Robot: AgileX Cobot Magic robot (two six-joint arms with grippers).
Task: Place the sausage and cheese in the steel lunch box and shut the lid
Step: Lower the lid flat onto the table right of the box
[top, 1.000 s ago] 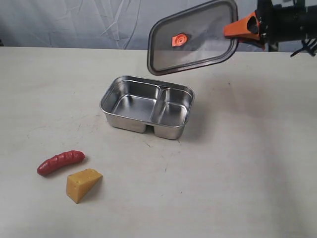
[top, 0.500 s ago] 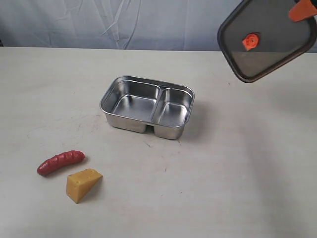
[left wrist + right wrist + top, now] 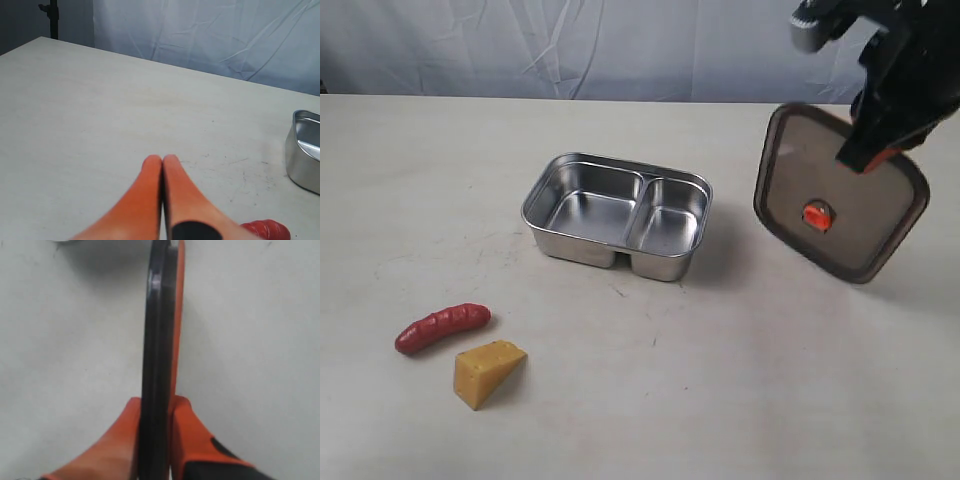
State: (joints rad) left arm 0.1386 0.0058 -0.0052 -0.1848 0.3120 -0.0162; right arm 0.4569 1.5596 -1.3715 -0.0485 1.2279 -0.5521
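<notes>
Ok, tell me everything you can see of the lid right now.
The lid is a dark, smoky translucent rounded rectangle, plastic-looking, with a small orange centre tab and an orange seal along one face's rim. It hangs tilted, face towards the exterior camera, right of the steel lunch box, off it. The right pincer grips its edge.

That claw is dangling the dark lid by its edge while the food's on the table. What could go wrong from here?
1. The right gripper pinches the lid only at its rim, tilted, beside the steel lunch box; it may slip or swing.
2. The sausage and cheese lie close together, so the shut left gripper, reaching for one, might nudge the other.
</notes>
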